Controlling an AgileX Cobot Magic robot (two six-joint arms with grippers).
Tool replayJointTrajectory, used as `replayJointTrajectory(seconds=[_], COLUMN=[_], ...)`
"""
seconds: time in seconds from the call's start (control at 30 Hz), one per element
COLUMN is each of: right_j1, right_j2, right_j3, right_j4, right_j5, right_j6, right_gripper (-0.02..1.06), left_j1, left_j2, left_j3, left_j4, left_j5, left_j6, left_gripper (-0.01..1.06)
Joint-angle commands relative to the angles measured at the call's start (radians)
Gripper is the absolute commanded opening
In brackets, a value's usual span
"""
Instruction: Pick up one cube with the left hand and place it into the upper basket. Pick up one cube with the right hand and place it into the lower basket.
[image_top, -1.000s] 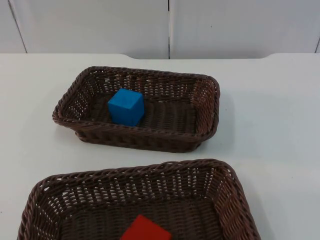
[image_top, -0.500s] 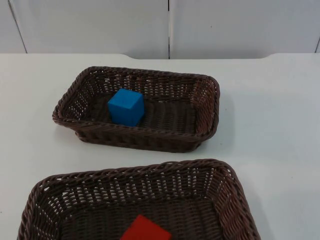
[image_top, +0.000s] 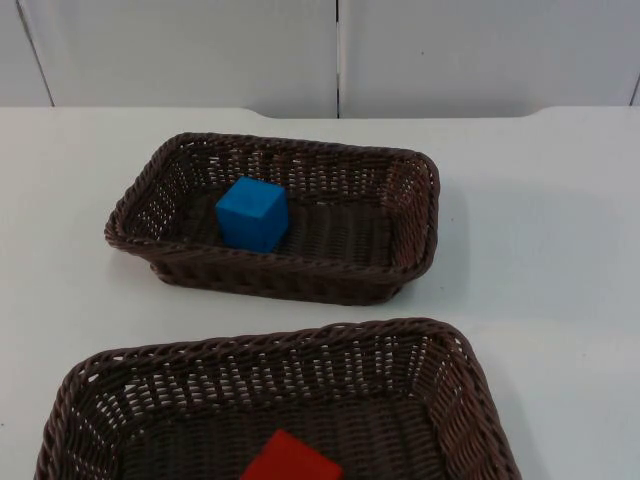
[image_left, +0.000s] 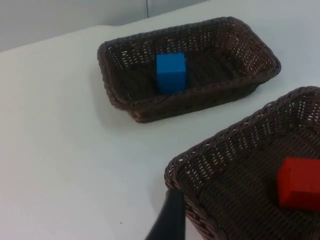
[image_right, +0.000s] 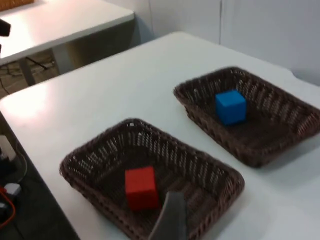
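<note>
The blue cube (image_top: 252, 213) sat in the upper basket (image_top: 420, 210) at mid-desk (image_top: 540, 260) — the red cube (image_top: 290, 460) in the lower basket (image_top: 470, 390) at the near edge; both grippers' jaws were part open.

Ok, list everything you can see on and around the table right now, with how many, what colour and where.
upper basket: one, dark brown wicker, on the table nearer the partition wall
lower basket: one, dark brown wicker, on the table on the near side of the upper basket, apart from it
blue cube: one, inside the upper basket, toward its left end
red cube: one, inside the lower basket
table: one, white, under both baskets
partition wall: one, grey, behind the table
second table: one, white, off beyond the main table in the right wrist view
left pincer fingertip: one, black, beside the lower basket's rim
right pincer fingertip: one, dark, above the lower basket
</note>
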Motion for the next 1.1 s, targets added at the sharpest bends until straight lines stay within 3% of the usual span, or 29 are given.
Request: replayJointTrajectory(seconds=[0.0,0.3,0.93,1.07], right_j1=[0.005,0.005,0.005,0.005], right_j2=[-0.035,-0.058,-0.058,-0.058], right_j3=[0.002,0.023,0.047,0.047], right_j4=[-0.002,0.087,0.083,0.083], right_j5=[0.061,0.184,0.172,0.172], right_j6=[0.004,-0.101,-0.101,-0.101], right_gripper=[0.72,0.72,0.72,0.72], left_j1=[-0.007,-0.007,-0.007,-0.007], left_j2=[-0.004,-0.004,-0.004,-0.004], left_j3=[0.003,0.008,0.008,0.008], left_j4=[0.006,0.010,0.010,0.010], left_j5=[0.004,0.006,0.006,0.006], left_j6=[-0.007,-0.011,-0.011,-0.011], left_gripper=[0.77,0.77,0.77,0.86])
